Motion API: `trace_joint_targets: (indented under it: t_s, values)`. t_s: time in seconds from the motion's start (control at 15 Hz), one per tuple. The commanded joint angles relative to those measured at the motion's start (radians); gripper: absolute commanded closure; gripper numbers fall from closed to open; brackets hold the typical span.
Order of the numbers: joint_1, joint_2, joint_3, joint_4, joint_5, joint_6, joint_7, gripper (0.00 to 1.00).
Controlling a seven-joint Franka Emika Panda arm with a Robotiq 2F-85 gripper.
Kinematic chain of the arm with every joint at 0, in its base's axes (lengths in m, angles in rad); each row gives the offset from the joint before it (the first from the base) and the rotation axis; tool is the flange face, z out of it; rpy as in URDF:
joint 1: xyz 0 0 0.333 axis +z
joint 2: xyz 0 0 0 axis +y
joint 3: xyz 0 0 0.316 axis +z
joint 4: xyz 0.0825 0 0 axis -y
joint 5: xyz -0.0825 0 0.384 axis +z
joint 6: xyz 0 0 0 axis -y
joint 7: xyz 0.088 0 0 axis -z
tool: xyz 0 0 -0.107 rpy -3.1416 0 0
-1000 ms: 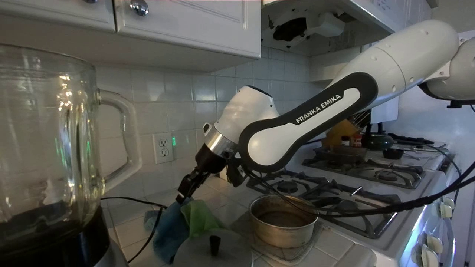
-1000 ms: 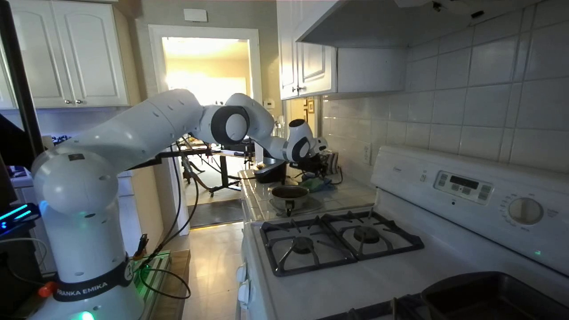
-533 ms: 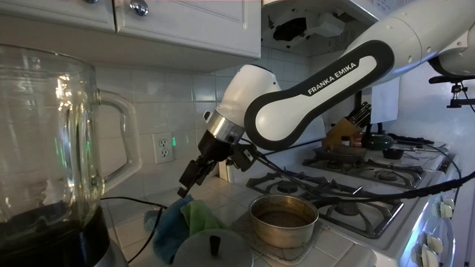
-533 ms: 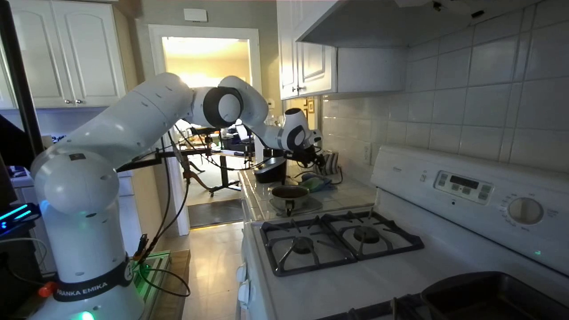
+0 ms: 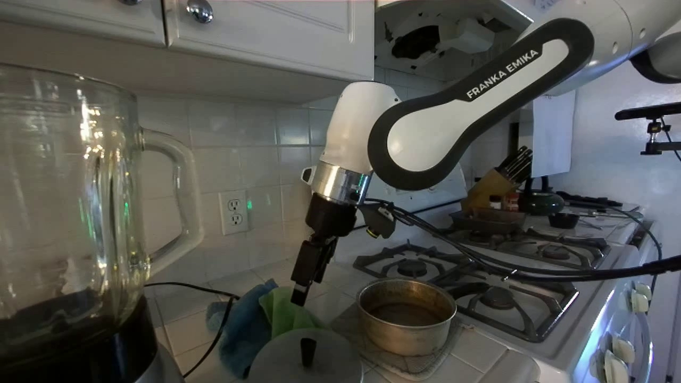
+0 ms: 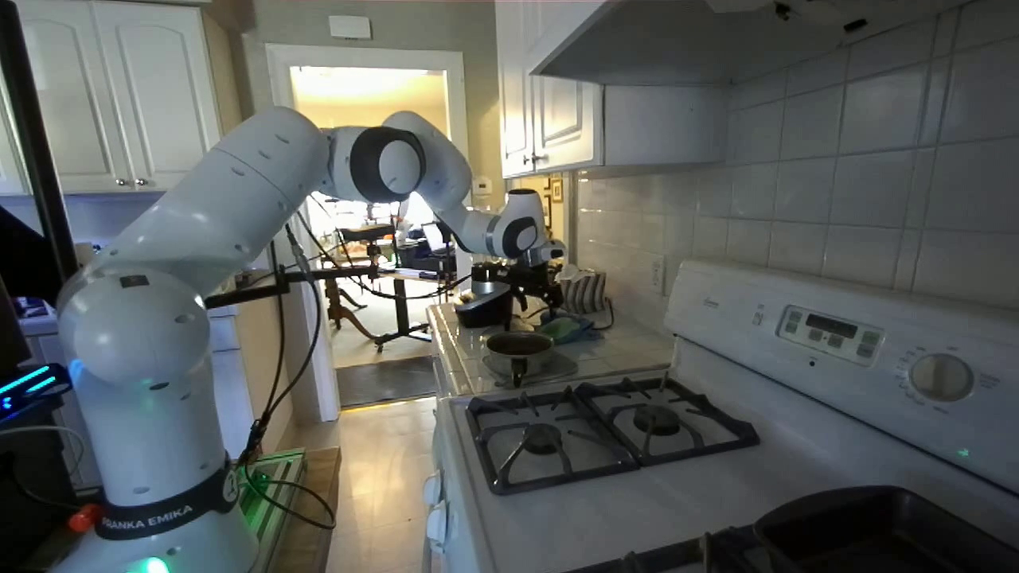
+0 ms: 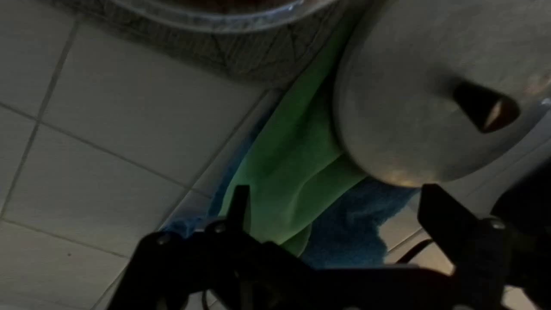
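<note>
The white-and-black robot arm (image 5: 420, 141) slopes from the upper right in an exterior view to a black two-fingered gripper (image 7: 335, 189), spread wide and holding nothing. Along the lower middle sit a round tarnished-metal saucepan (image 5: 407, 339), a grey metal lid (image 5: 340, 361), a crumpled blue towel (image 5: 242, 340) and, draped over it near the gripper, a thin green cloth (image 5: 284, 315). To my eye both should handle light, limp and hardly slippery; a pinch at the rumpled middle, clear of the lid, looks the surest hold.

dark fingers (image 7: 445, 221) apart above green cloth (image 7: 284, 172), blue cloth (image 7: 348, 228) beneath, round lid (image 7: 409, 112) overlapping
</note>
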Motion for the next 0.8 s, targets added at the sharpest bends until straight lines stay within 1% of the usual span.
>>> trace_joint_targets:
  t_s: [0.0, 0.2, 0.33, 0.4, 0.47, 0.73]
  values:
    - [-0.05, -0.067, 0.074, -0.088, 0.054, -0.054, -0.075, 0.0]
    - [-0.091, -0.064, 0.143, -0.1, 0.098, -0.071, -0.14, 0.0]
    - [-0.11, -0.054, 0.174, -0.103, 0.119, -0.085, -0.169, 0.0]
    - [-0.129, -0.041, 0.2, -0.095, 0.106, -0.094, -0.166, 0.0]
    - [-0.132, -0.036, 0.206, -0.097, 0.104, -0.094, -0.17, 0.0]
    - [-0.132, -0.015, 0.213, -0.097, 0.085, -0.029, -0.182, 0.0]
